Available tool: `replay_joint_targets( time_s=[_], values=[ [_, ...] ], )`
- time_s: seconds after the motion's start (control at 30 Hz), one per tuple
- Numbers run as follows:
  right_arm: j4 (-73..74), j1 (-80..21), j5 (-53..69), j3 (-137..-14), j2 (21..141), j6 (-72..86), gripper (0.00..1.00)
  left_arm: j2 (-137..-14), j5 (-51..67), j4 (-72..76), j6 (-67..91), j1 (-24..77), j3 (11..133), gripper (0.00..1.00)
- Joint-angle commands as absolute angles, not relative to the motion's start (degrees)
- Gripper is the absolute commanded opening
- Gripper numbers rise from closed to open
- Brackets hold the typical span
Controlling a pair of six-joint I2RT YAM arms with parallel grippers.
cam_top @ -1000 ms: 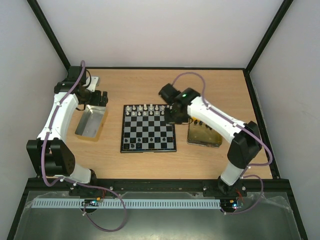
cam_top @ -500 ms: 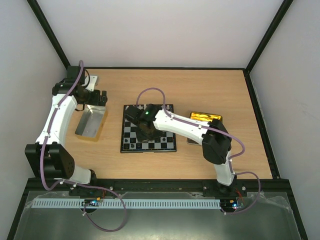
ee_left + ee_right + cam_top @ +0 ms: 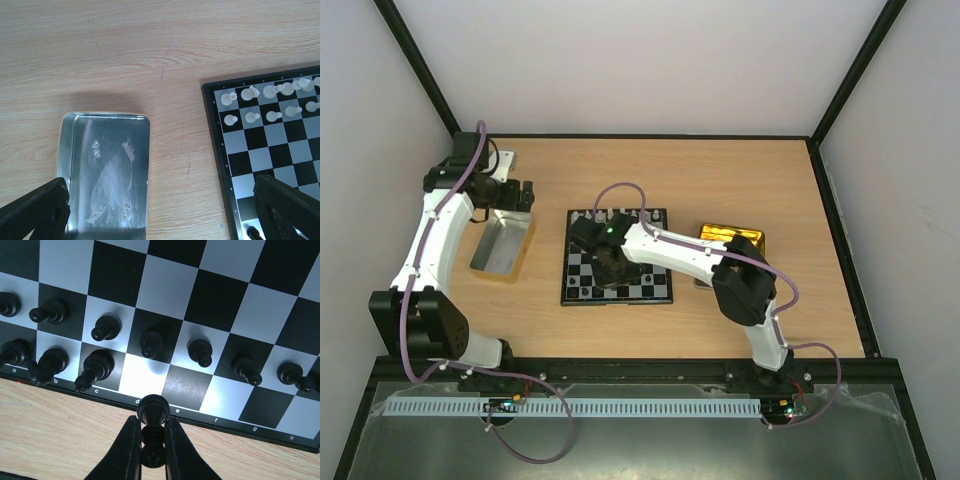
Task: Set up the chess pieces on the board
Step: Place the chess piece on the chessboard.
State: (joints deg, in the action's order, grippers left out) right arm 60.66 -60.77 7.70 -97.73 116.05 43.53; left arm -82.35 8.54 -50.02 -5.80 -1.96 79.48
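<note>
Checkered black-and-grey board (image 3: 270,145) holds white pieces (image 3: 272,116) and black pieces (image 3: 200,351).

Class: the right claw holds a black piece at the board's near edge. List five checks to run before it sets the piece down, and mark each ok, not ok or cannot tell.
1. Right claw shut on the black piece: ok.
2. Held piece in line with the fingers, not skewed: ok.
3. Back-row square d on the board free: ok.
4. Neighbour on c inside its own square: ok.
5. Held piece lined up over a free square: cannot tell. The right wrist view shows it at the rim between d and e, and its height is unclear.
6. Left claw open above the silver tray, off the board: ok.
</note>
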Motion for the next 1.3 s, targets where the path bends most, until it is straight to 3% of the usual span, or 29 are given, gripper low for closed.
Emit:
replay_joint_targets(
  time_s=[0.0, 0.97, 1.27],
  values=[
    [59.5, -60.9, 7.9, -96.7, 117.1, 43.5, 0.08, -81.2, 8.5, -49.8, -5.4, -2.3, 79.0, 0.99],
    [57.3, -60.8, 8.8, -96.9, 121.1, 41.5, 0.08, -82.4, 8.4, -49.9, -5.5, -2.5, 79.7, 0.99],
    [57.5, -60.9, 9.0, -97.4, 121.3, 41.3, 0.16, -82.4, 8.5, -50.0, -5.4, -2.5, 79.7, 0.99]
  ],
)
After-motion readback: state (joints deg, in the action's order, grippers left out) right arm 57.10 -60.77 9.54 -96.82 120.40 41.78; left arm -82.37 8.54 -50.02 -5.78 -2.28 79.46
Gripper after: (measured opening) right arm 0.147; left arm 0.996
